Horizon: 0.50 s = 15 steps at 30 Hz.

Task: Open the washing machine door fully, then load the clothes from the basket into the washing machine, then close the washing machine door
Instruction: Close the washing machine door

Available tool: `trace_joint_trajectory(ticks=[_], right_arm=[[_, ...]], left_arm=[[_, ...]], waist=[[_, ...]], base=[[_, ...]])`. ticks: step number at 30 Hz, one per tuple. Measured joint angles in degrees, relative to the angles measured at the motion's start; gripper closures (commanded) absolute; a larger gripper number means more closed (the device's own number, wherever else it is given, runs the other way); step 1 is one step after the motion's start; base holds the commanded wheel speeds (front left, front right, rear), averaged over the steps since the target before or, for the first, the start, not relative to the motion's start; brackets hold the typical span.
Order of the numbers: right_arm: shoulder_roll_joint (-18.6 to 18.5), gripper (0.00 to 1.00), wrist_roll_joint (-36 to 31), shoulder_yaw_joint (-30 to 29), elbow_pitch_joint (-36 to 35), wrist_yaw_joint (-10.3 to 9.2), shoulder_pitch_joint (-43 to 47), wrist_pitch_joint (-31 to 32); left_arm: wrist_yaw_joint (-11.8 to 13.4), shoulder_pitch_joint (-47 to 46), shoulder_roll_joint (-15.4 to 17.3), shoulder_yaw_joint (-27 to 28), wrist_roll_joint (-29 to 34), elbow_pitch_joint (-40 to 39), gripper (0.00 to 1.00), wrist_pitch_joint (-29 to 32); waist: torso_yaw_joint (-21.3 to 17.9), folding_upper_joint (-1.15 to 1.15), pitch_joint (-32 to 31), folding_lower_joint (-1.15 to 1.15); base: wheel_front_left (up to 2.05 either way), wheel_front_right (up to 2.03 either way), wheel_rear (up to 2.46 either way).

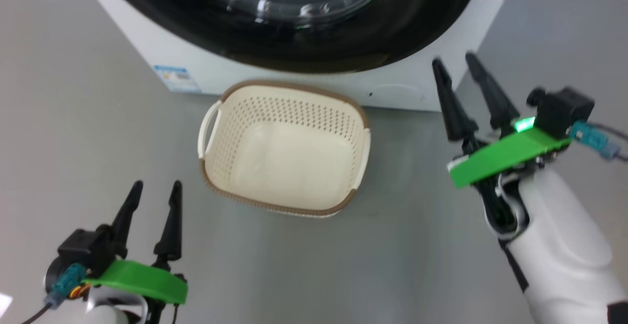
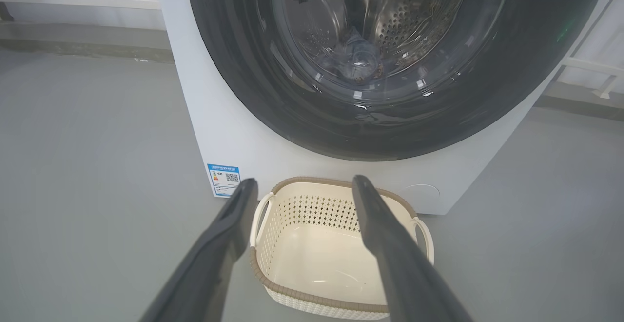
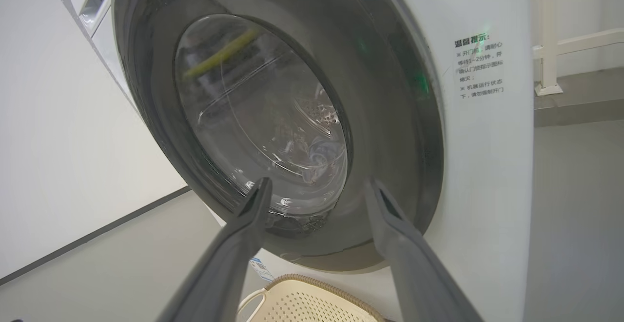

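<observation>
The large glossy black round door (image 3: 390, 117) sits flush on the big white washing machine (image 1: 196, 64). Light blue clothes (image 2: 358, 61) lie behind its glass, and the cream perforated basket (image 1: 294, 113) stands empty just below. The left gripper (image 1: 157, 184) and right gripper (image 1: 454, 59) gape, holding nothing. Best to press the door's rim to confirm it has latched.

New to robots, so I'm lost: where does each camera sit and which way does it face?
Head view: atop the robot, looking down at the basket; left gripper and right gripper show.
Left wrist view: faces the washing machine door squarely; own fingers show.
Right wrist view: faces it obliquely; own fingers show.
All share the basket.
</observation>
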Motion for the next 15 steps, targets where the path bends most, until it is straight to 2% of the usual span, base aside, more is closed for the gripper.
trace_joint_trajectory(ticks=[15], right_arm=[[-0.19, 0.00, -0.01, -2.16, -0.19, 0.00, 16.96, 0.02]], left_arm=[[0.01, 7.17, 2.32, 4.52, 0.07, 1.49, 0.00, 0.00]], waist=[[-7.39, 0.00, -9.01, 0.00]], base=[[0.00, 0.00, 0.00]])
